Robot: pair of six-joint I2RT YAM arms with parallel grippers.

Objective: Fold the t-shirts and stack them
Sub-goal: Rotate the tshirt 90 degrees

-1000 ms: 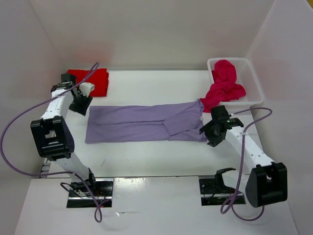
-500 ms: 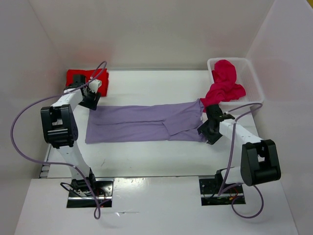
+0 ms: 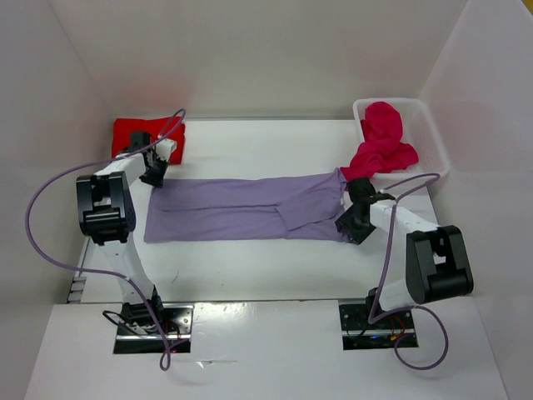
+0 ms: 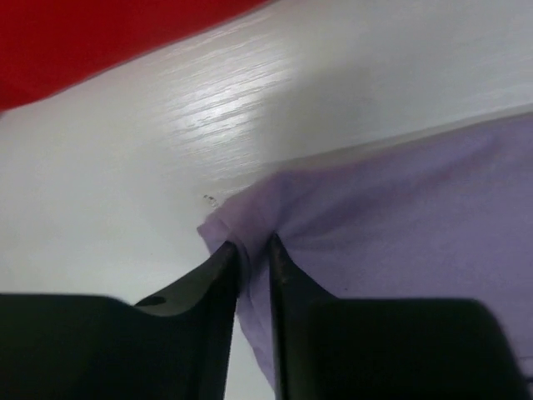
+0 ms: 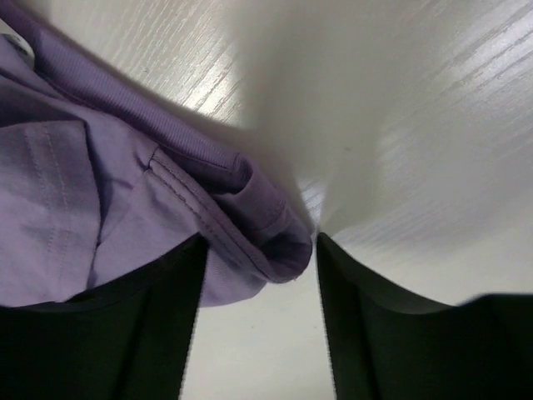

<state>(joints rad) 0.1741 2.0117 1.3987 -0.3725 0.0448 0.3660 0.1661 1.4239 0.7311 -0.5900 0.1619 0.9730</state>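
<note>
— The left pincer [image 4: 254, 250] was clenched on the far left corner of the lavender t-shirt [image 3: 241, 210], yes?
— Yes, it pinched the cloth. The shirt lay flat and long on the white surface [image 3: 250, 258].
— And the right pincer [image 5: 260, 243]?
— Released. Its fingers stood apart around the shirt's right hem.
— The other shirts?
— The bright red t-shirt [image 3: 133, 133] lay at the far left. The crimson t-shirt [image 3: 383, 142] hung out of the white bin [image 3: 433, 137].
</note>
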